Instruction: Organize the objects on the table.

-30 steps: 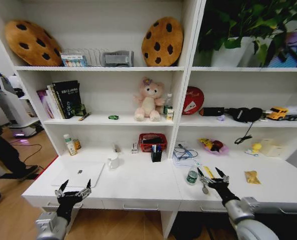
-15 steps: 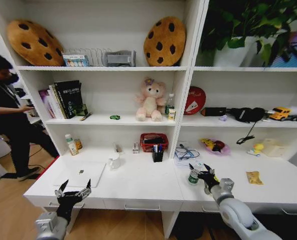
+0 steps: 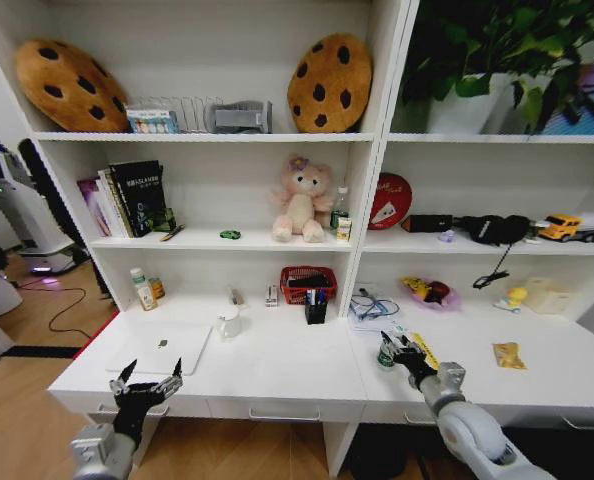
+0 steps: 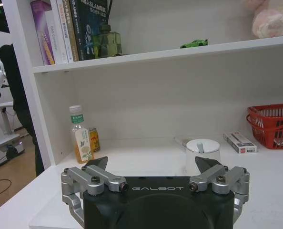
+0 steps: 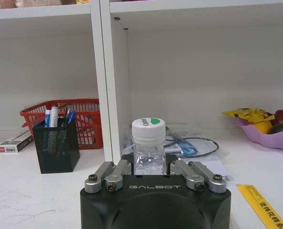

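the left gripper (image 3: 149, 385) is waiting open by the front edge of the white table (image 3: 277, 365), near the silver laptop (image 3: 160, 348). the pens (image 3: 313, 297) are sitting in a black cup (image 5: 55, 146) near the middle. the right gripper (image 3: 401, 351) is closing around a small clear bottle with a white-and-green cap (image 5: 148, 144). the bottle looks light, so it might tip over or slip if the fingers are squeezing unevenly.

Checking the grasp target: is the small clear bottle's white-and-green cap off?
No: the small clear bottle between the right gripper's jaws has its cap on.
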